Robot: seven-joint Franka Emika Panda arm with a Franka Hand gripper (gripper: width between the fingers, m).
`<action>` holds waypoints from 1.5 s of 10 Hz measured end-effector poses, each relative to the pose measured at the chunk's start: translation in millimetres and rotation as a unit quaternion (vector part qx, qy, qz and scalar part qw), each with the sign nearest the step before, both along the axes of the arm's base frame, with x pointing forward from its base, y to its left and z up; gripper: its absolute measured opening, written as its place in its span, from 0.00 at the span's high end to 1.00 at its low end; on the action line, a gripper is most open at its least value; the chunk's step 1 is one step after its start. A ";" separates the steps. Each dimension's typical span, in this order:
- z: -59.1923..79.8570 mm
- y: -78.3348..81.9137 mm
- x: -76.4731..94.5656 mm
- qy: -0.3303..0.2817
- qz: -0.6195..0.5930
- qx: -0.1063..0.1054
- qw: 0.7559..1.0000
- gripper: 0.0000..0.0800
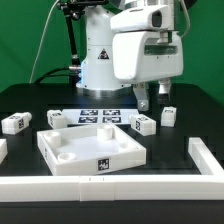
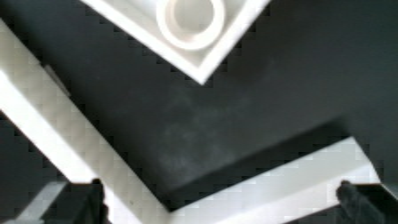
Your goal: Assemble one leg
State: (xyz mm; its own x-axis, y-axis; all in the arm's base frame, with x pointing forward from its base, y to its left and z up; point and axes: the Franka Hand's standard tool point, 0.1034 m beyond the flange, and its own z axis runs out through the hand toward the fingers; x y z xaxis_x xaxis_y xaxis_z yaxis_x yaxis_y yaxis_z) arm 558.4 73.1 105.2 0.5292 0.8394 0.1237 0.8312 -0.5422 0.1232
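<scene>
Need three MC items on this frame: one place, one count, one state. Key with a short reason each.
1. Where does the marker board lie?
A. On the table, just behind the tray
B. Inside the tray
C. Leaning upright against a bar

2. How many legs show in the exterior view?
A. Two
B. Four
C. Six

3. What state is the gripper in?
A. Shut on a leg
B. Open, holding nothing
C. Shut on a bar

Key:
1 A, the board lies flat on the black surface past the tray's far rim.
2 B, two small tagged blocks lie at the exterior view's left of the board and two at its right.
3 B, the wrist view shows the fingertips wide apart with nothing held between them.
</scene>
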 end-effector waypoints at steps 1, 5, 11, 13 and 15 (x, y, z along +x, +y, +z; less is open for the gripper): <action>-0.2 -0.7 0.0 0.000 -0.001 0.000 1.000 0.19; -5.9 -14.4 -7.3 -0.010 0.100 -0.025 0.995 0.19; -17.9 -33.5 -23.1 0.026 0.226 -0.068 0.971 0.19; -19.6 -37.4 -25.5 0.028 0.254 -0.073 0.964 0.19; -29.8 -65.9 -39.0 0.035 0.375 -0.090 0.922 0.19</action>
